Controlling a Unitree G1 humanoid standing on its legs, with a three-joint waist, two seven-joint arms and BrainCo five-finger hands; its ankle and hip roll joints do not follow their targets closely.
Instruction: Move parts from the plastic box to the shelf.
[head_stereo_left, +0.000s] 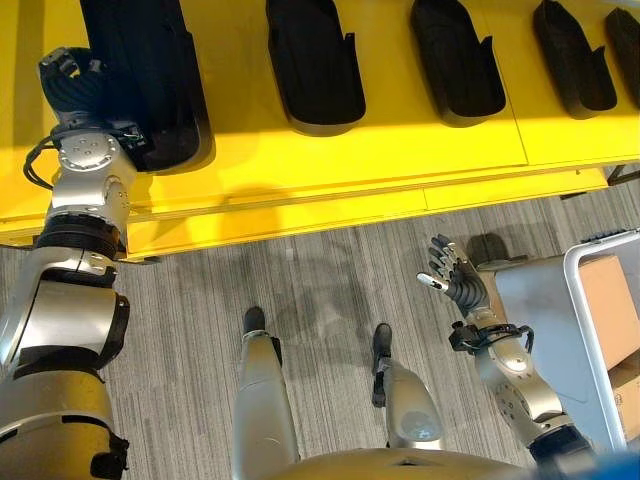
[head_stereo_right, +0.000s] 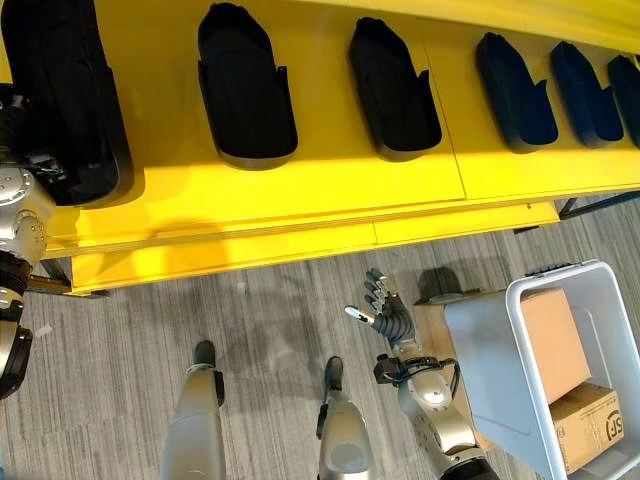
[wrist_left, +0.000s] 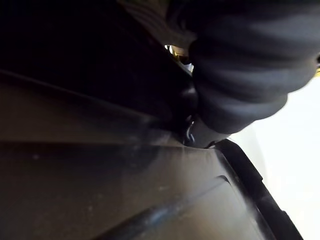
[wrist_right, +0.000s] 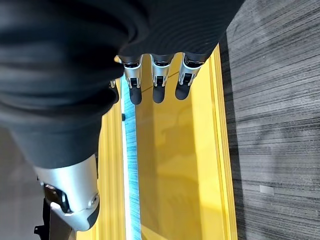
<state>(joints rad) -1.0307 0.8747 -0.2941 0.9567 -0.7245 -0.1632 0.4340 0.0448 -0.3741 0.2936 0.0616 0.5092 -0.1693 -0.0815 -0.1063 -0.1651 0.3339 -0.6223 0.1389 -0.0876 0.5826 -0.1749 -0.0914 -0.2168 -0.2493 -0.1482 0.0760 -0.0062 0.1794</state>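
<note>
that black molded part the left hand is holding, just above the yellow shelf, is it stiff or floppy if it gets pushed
The black moulded plastic part probably stays stiff: its walls stand up in a fixed tray shape like its neighbours. It is held just above the yellow shelf; once set down, it should slide rather than roll. Likely light, being a hollow shell. The left hand grips it by its side wall.

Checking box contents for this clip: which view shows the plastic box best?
The right eye view: the plastic box shows nearly whole, cardboard cartons inside. The left eye view cuts it at the edge. The wrist views give nothing of it.
</note>
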